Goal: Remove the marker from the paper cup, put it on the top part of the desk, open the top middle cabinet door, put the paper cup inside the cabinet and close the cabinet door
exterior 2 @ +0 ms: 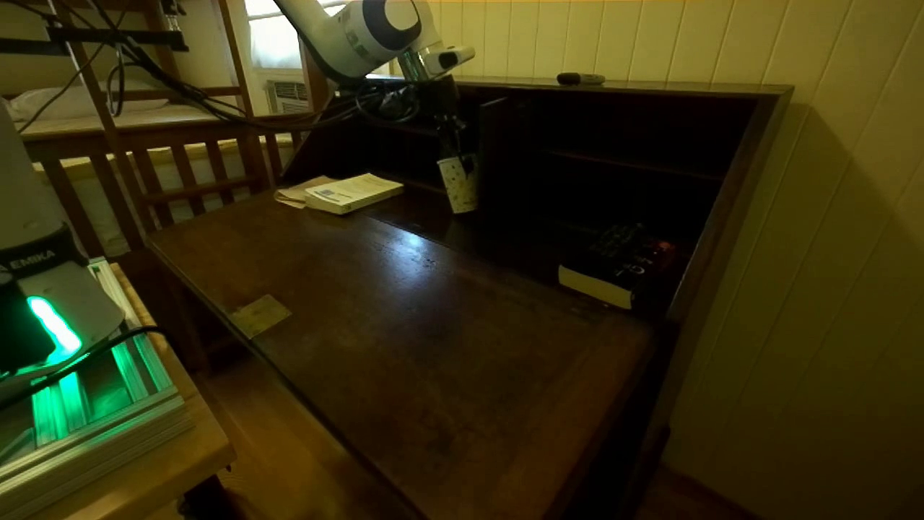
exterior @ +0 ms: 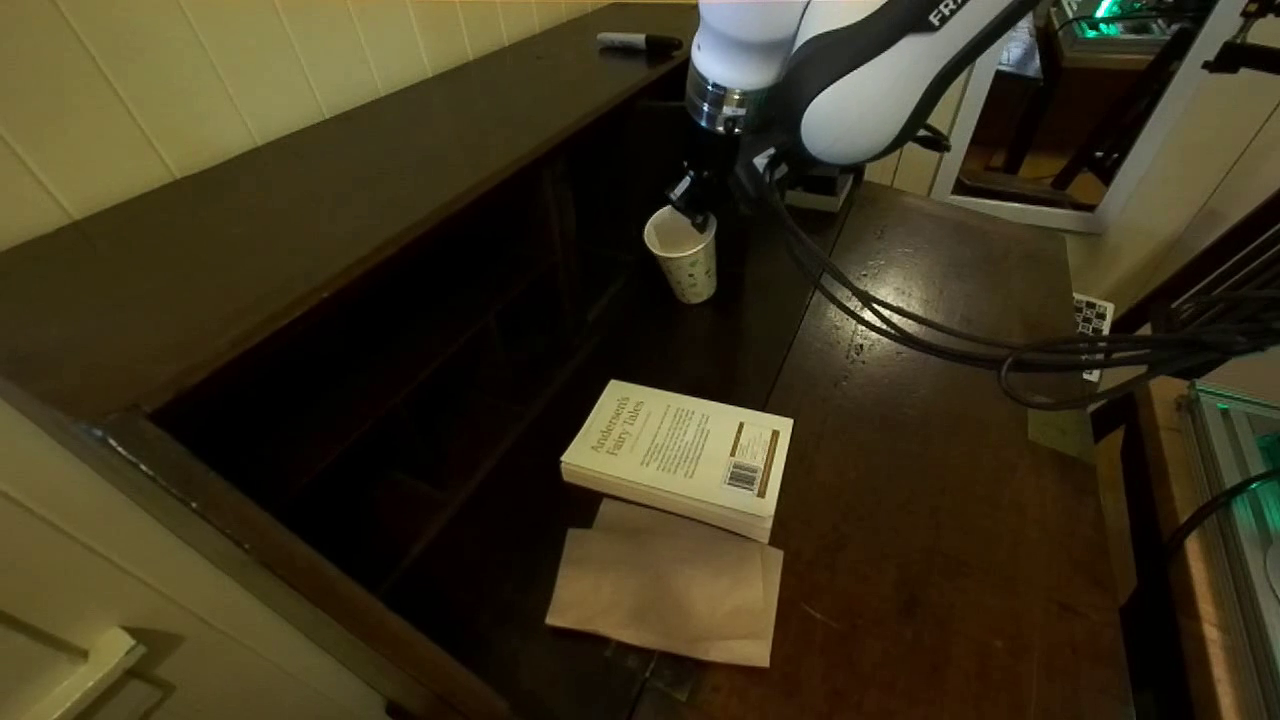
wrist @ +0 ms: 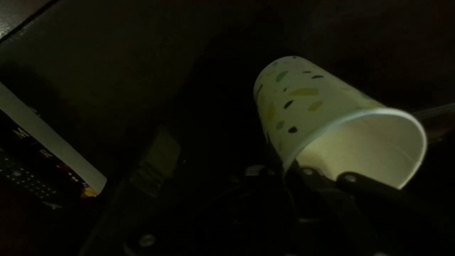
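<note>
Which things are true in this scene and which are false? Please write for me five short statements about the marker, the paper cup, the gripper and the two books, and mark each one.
1. The marker lies on the top part of the desk. True.
2. The gripper holds the paper cup at its rim. True.
3. The opening of the paper cup faces down. False: it faces upward.
4. The white book lies with its barcode on the upper side. True.
5. A second book is stacked on the white book. False: the dark book lies apart from it, as an exterior view shows.
</note>
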